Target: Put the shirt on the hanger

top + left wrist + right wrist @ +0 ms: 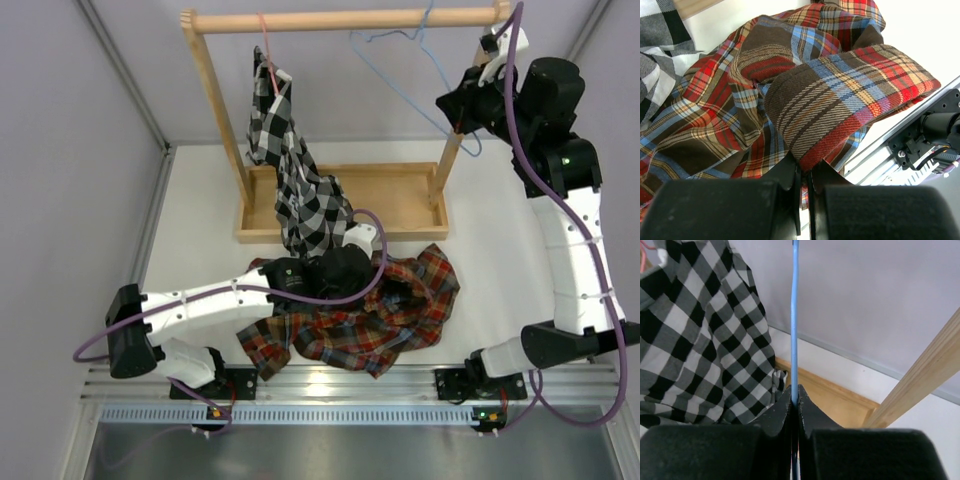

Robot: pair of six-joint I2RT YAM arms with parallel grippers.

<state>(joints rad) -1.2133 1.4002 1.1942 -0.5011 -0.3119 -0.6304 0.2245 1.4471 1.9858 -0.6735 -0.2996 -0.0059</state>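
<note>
The plaid shirt (370, 315) lies crumpled on the white table in front of the rack. My left gripper (392, 284) is low over it and is shut on a folded red-edged part of the shirt (840, 100), pinched between the jaws (806, 167). The light-blue wire hanger (400, 75) hangs by its hook from the wooden rail at the upper right. My right gripper (450, 108) is raised beside the rack's right post and is shut on the hanger's wire (794, 315), which runs straight up from the jaws (795, 400).
The wooden rack (382, 188) stands at the back with a tray base. A black-and-white checked shirt (295, 170) hangs from a pink-red hanger (265, 50) on the rail's left and drapes down to the plaid shirt. The rack's right post (920, 385) is close to my right gripper.
</note>
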